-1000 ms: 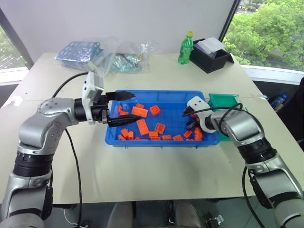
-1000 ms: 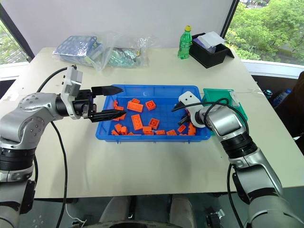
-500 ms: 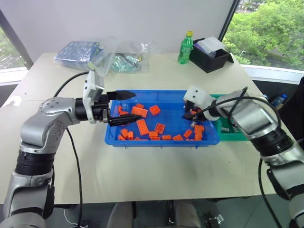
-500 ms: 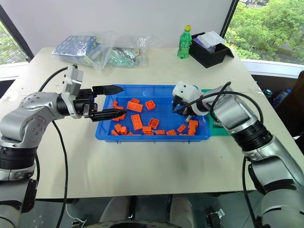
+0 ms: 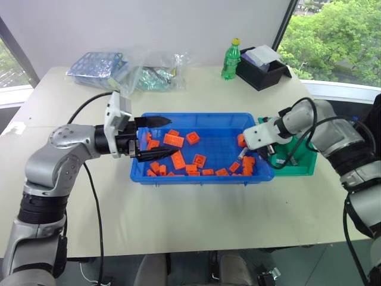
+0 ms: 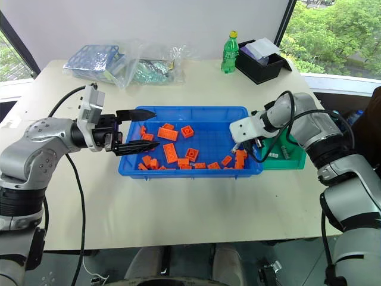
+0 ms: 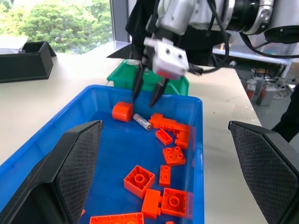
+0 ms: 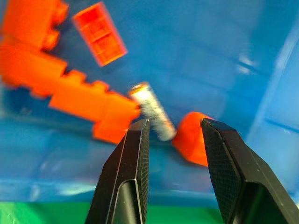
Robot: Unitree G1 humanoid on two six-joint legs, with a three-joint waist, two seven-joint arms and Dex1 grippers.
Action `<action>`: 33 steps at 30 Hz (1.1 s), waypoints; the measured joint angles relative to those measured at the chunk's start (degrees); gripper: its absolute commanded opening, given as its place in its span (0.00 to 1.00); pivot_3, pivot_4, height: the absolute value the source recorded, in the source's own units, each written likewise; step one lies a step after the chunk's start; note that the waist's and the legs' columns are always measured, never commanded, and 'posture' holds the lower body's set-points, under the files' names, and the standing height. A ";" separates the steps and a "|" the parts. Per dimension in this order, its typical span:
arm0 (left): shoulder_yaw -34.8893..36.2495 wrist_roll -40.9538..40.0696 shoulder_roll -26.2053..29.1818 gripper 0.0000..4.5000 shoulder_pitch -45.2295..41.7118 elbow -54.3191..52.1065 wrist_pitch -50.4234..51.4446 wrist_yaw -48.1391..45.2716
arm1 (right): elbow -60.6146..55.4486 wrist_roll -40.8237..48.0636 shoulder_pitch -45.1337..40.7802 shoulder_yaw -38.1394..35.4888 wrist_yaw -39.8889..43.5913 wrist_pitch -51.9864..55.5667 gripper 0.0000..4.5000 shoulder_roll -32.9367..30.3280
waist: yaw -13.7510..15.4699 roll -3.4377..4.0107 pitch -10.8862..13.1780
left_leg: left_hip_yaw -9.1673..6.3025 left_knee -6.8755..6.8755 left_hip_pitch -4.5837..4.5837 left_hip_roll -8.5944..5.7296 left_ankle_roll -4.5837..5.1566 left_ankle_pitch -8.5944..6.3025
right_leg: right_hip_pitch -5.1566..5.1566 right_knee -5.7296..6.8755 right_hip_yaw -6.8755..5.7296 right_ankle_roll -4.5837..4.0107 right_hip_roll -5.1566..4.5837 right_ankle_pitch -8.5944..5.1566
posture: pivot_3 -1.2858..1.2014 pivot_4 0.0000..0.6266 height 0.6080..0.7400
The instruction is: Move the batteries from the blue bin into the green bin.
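The blue bin (image 5: 199, 176) sits mid-counter (image 5: 196, 214), long side running left to right, with orange bricks (image 5: 178, 159) scattered over its floor. One battery (image 7: 141, 121) lies flat on the bin floor in the right end, near the corner closest to the green bin (image 5: 297, 167). In the left wrist view its long axis runs at a slant across the bin floor, one end toward a rounded orange piece (image 7: 122, 111) just beside it, the other toward a cluster of bricks (image 7: 170, 128). In the right wrist view the same battery (image 8: 153, 112) runs slantwise too, one end touching a brick and the other near the rounded piece.

The right gripper (image 7: 148, 95) hangs above that battery, pointing steeply down, its fingers (image 8: 133, 163) parted and holding nothing (the battery lies between and below the two tips in the right wrist view, apart from them). The green bin stands just beside the blue bin's right end, touching or nearly so; something small and pale lies inside it, too small to tell.

The left gripper (image 5: 158, 138) is level over the blue bin's left end, pointing right, fingers (image 7: 70, 163) spread wide and empty.

At the counter's far edge are a green bottle (image 5: 230, 59), a black box (image 5: 262, 68) and clear bags (image 5: 131, 68).
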 measured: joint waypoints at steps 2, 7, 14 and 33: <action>0.07 -0.08 0.24 1.00 0.29 -0.37 0.49 0.07 | 3.13 -1.44 -0.17 -0.02 -1.57 -3.78 0.51 1.60 | -0.10 0.00 0.00 | 0.00 0.00 0.02 0.00 -0.01 0.00 | 0.01 0.05 0.00 0.00 0.00 0.00 | 0.52 0.24 0.87; 0.29 -0.26 0.39 1.00 0.69 -0.84 0.91 0.20 | 9.57 -6.18 -2.91 -0.07 -7.86 -11.37 0.99 4.54 | -0.13 -0.01 -0.01 | -0.03 0.01 0.03 -0.01 -0.06 0.04 | 0.03 0.11 0.01 -0.02 0.00 0.01 | 0.52 0.24 0.87; 0.58 -1.26 0.94 1.00 0.69 -1.47 1.26 0.81 | 14.66 -10.44 -4.93 0.06 -9.90 -18.85 0.99 5.25 | 0.30 -0.01 0.00 | -0.06 0.08 0.07 -0.03 -0.06 0.04 | 0.14 0.10 0.02 -0.03 0.00 0.00 | 0.52 0.24 0.87; 0.62 -1.39 1.22 1.00 0.74 -1.94 1.84 1.31 | 23.53 -25.50 -10.76 4.64 -20.68 -33.04 0.99 5.71 | 0.45 0.02 0.01 | -0.09 0.13 0.07 -0.08 -0.07 0.05 | 0.17 0.16 0.11 -0.06 0.00 0.02 | 0.52 0.24 0.87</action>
